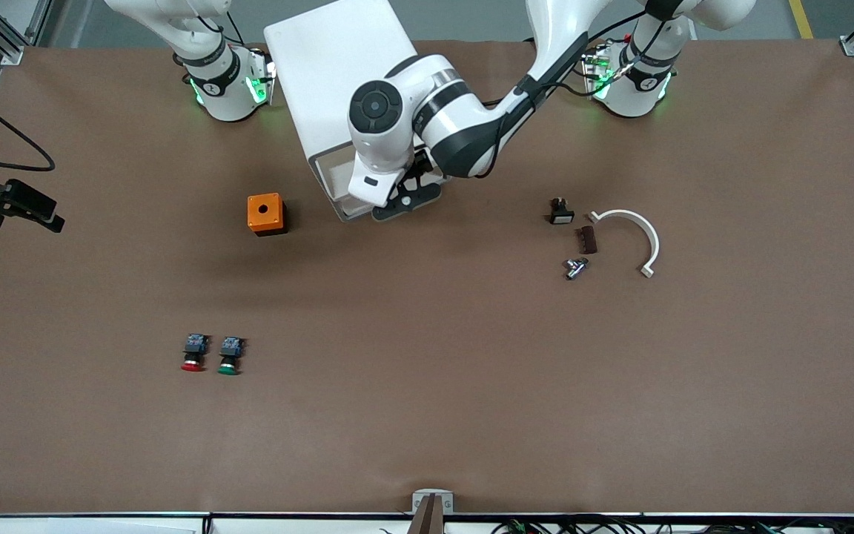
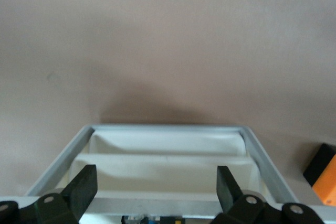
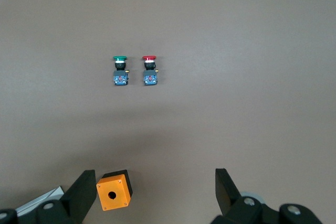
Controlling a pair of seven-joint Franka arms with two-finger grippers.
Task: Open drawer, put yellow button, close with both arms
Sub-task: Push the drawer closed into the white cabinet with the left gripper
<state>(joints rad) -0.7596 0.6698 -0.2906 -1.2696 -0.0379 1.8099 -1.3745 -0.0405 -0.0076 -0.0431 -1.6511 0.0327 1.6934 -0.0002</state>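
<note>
Left gripper (image 1: 405,199) hangs over the pulled-out drawer (image 1: 338,176) of the white rounded cabinet (image 1: 330,67) at twelve o'clock on the tabletop (image 1: 427,415), jaws released. A black-and-blue sliver under it may be the yellow button (image 2: 152,218), though that's hard to confirm. Right gripper (image 3: 155,181) hovers high well left of the orange cube (image 1: 265,213), jaws spread and empty. At seven o'clock, the red button (image 1: 193,354) and green button (image 1: 229,354) sit side by side. At three o'clock lie a white curved clamp (image 1: 638,233) and a metal fitting (image 1: 575,267). The tabletop is a matte brown sheet.
</note>
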